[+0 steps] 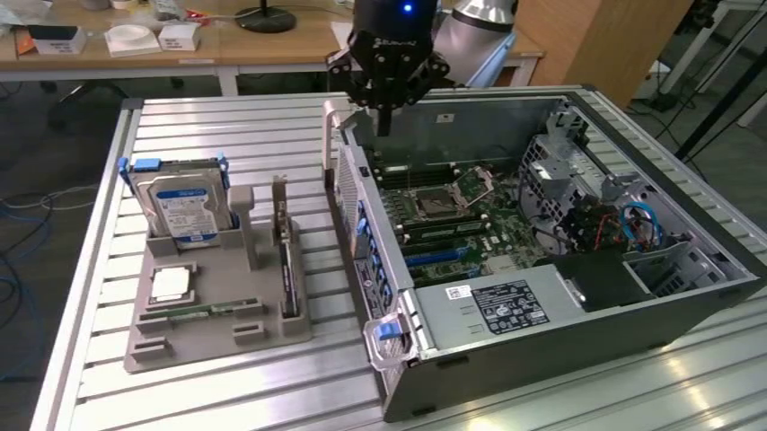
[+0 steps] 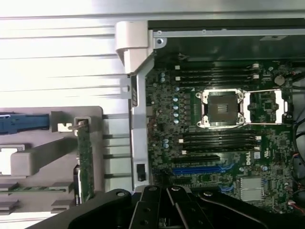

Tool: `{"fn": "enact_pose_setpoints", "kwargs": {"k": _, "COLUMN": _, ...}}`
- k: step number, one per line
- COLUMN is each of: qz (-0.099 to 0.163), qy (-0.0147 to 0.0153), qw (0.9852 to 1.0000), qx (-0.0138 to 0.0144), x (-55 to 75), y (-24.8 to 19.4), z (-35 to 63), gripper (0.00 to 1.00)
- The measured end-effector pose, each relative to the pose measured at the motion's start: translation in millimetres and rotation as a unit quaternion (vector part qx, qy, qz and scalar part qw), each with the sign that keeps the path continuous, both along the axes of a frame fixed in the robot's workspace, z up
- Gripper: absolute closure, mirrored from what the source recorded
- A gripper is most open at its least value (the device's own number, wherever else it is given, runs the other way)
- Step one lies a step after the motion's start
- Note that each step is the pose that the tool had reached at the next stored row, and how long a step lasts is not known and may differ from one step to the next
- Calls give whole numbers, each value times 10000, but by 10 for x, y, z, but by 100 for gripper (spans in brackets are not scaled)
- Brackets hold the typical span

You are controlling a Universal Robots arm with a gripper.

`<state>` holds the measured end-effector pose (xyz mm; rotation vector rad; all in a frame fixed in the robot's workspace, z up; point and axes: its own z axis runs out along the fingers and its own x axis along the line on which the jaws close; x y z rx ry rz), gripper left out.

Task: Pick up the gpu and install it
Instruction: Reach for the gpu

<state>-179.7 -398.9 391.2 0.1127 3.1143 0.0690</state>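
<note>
Overhead, the gripper (image 1: 383,126), jaws together, hangs over the case (image 1: 576,359); gpu (image 1: 286,260) upright in tray (image 1: 204,350).

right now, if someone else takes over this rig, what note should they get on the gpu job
Gripper: hovers above the open grey metal computer case, at its edge on the exterior view's left. It carries nothing and touches nothing.
Gpu, the thin green circuit card: stands on edge in the grey plastic holder tray on the slatted metal table, to the exterior view's left of the case, beside the silver hard drive with the blue-white label.
Done: nothing; the card is not yet picked up.
Left: pickup and install. The blue slots on the green motherboard look unoccupied.
</note>
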Motion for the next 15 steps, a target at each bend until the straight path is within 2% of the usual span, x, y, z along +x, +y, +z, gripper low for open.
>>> {"fn": "enact_pose_setpoints", "kwargs": {"k": 4, "qz": 0, "qy": 0, "qw": 10000, "qx": 0, "x": -182, "y": 0, "z": -18, "gripper": 89}}
{"fn": "enact_pose_setpoints", "kwargs": {"k": 5, "qz": 0, "qy": 0, "qw": 10000, "qx": -1, "x": -228, "y": 0, "z": -22, "gripper": 83}}
{"fn": "enact_pose_setpoints", "kwargs": {"k": 6, "qz": 1, "qy": 0, "qw": 10000, "qx": 0, "x": -272, "y": 0, "z": -27, "gripper": 83}}
{"fn": "enact_pose_setpoints", "kwargs": {"k": 9, "qz": 0, "qy": 0, "qw": 10000, "qx": 0, "x": -408, "y": 0, "z": -42, "gripper": 65}}
{"fn": "enact_pose_setpoints", "kwargs": {"k": 10, "qz": 0, "qy": 0, "qw": 10000, "qx": 0, "x": -452, "y": 0, "z": -48, "gripper": 65}}
{"fn": "enact_pose_setpoints", "kwargs": {"k": 13, "qz": 0, "qy": 0, "qw": 10000, "qx": -2, "x": -591, "y": 0, "z": -90, "gripper": 53}}
{"fn": "enact_pose_setpoints", "kwargs": {"k": 15, "qz": 1, "qy": 1, "qw": 10000, "qx": -4, "x": -681, "y": -1, "z": -126, "gripper": 53}}
